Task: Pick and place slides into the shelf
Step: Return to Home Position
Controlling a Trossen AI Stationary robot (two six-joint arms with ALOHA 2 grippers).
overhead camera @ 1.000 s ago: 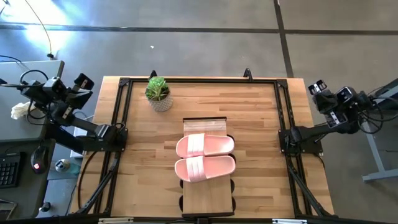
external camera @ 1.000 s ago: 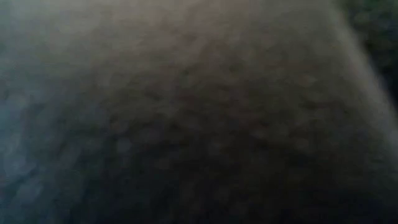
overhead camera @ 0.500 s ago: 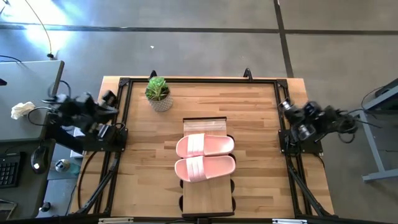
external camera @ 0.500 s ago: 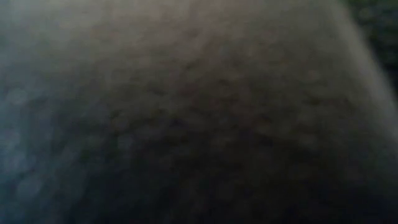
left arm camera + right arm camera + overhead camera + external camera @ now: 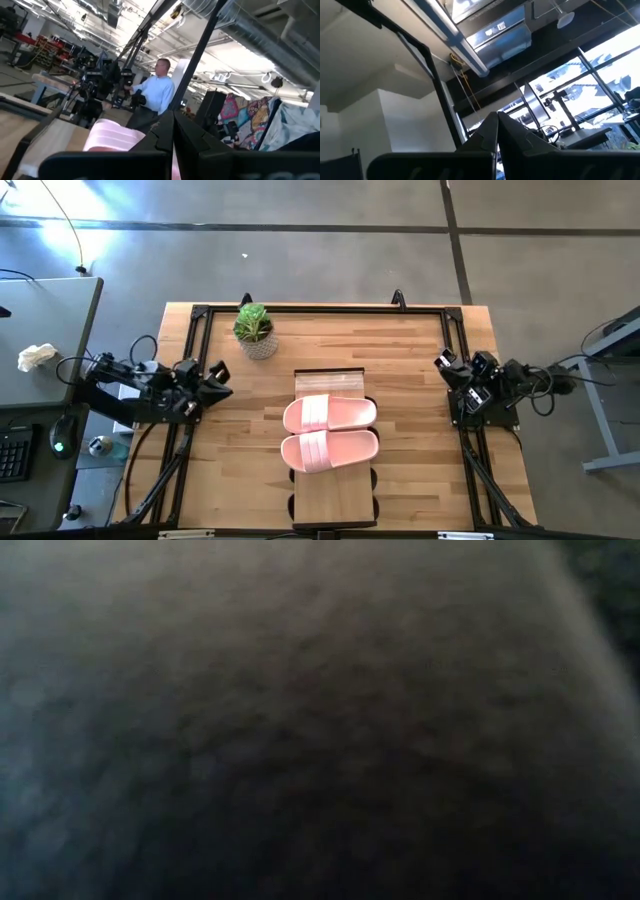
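Note:
Two pale pink slides lie side by side, soles down, on the shelf's (image 5: 332, 498) light-wood plank top: the far slide (image 5: 330, 413) and the near slide (image 5: 330, 450). Dark rounded shapes (image 5: 373, 478) poke out from under the plank's edges; I cannot tell what they are. My left gripper (image 5: 222, 388) is shut, raised at the table's left side, pointing at the slides; its wrist view shows a pink slide (image 5: 114, 137) ahead. My right gripper (image 5: 441, 363) is shut at the table's right side. Neither touches anything. The low view is dark and shows nothing.
A small potted plant (image 5: 255, 330) stands on the tabletop beyond the shelf, toward the left. A black metal frame (image 5: 320, 311) runs around the butcher-block table. Bare wood lies on both sides of the shelf. A person (image 5: 155, 95) stands in the room beyond the table.
Both arms have swung in from outside the table. The left gripper came from the far left, off the table, down to its left side and now points at the slides. The right gripper came likewise from the far right to the right side. The slides have stayed put.

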